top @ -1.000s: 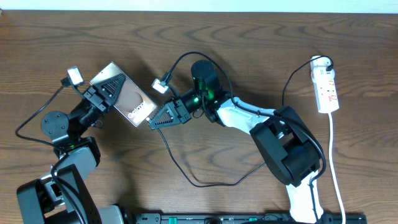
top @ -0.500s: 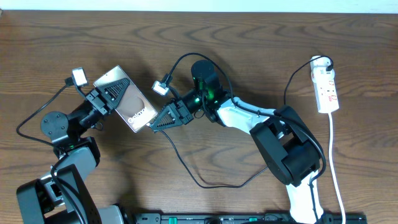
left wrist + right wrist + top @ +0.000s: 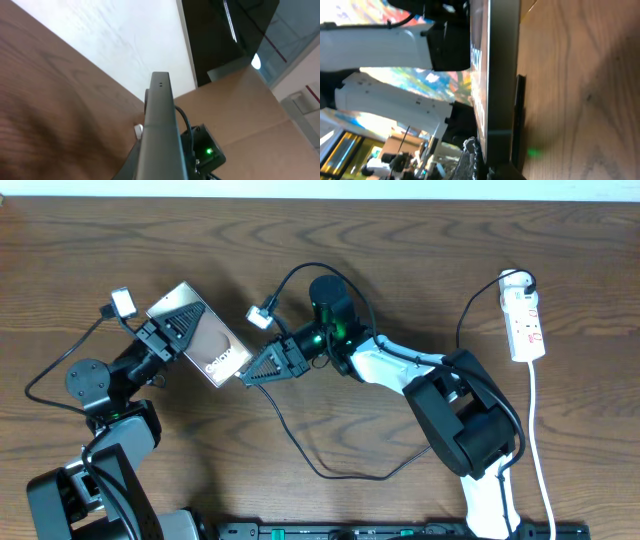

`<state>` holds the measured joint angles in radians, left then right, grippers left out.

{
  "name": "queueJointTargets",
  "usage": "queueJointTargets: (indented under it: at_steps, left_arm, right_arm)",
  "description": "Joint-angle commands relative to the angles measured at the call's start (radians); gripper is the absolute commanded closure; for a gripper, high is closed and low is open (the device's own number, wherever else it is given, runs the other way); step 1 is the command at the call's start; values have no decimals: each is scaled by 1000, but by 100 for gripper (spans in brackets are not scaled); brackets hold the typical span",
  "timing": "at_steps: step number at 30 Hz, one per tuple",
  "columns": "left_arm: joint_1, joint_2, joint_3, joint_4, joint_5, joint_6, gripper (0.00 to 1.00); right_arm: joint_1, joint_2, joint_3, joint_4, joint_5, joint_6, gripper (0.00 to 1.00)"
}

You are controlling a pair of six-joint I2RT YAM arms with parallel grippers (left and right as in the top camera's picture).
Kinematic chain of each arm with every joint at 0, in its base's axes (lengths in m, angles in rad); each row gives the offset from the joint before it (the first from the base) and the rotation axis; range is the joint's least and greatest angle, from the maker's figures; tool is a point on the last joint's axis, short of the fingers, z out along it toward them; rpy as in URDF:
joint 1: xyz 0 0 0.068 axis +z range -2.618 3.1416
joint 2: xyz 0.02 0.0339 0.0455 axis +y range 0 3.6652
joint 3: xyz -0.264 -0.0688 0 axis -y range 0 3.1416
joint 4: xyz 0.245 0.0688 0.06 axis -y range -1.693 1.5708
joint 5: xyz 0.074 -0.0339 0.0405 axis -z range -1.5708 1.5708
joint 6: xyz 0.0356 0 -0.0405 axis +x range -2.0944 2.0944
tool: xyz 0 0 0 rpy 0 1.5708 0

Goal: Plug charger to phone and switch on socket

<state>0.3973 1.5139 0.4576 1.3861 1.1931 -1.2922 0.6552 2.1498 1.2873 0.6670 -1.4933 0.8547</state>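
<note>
Change: phone [image 3: 207,343] has tipped back slightly, away from the right tool [image 3: 250,372].
Left tool [image 3: 165,330]: clamps the phone off the counter [image 3: 420,240], port end offered.
Right tool: seemingly clenched on the charger [image 3: 325,476] plug, aimed at the port.

Table [image 3: 420,240]: dark brown wood grain, strong swirl pattern along far side, matte, far edge meets white strip.
Right end: socket [image 3: 526,320] flat on surface, long axis running far-to-near, red marks face up.
Black plug [image 3: 524,279] at socket's far end.
White cord [image 3: 538,440] leaves socket's near end, lies on wood, runs toward near edge.
Charger [image 3: 330,470]: slack of thin black cable in open loop on wood at centre, well apart from socket.
</note>
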Motion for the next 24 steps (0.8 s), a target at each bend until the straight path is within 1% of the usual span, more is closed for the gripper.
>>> queueJointTargets:
  at_steps: [1, 8, 14, 17, 24]
  left_arm:
    - [-17, -12, -7, 6, -13, 12, 93]
    - [-17, -12, -7, 6, -17, 12, 92]
    - [-18, -12, -7, 6, -17, 12, 93]
    - [-18, -12, -7, 2, -16, 12, 92]
    - [-18, -12, -7, 2, -17, 12, 93]
  right_arm:
    - [-6, -5, 27, -15, 142, -16, 99]
    - [1, -5, 27, -19, 237, 5, 99]
    - [2, -5, 27, -13, 273, 26, 99]
    - [3, -5, 27, 14, 287, 43, 99]
    - [5, -5, 27, 142, 292, 122, 99]
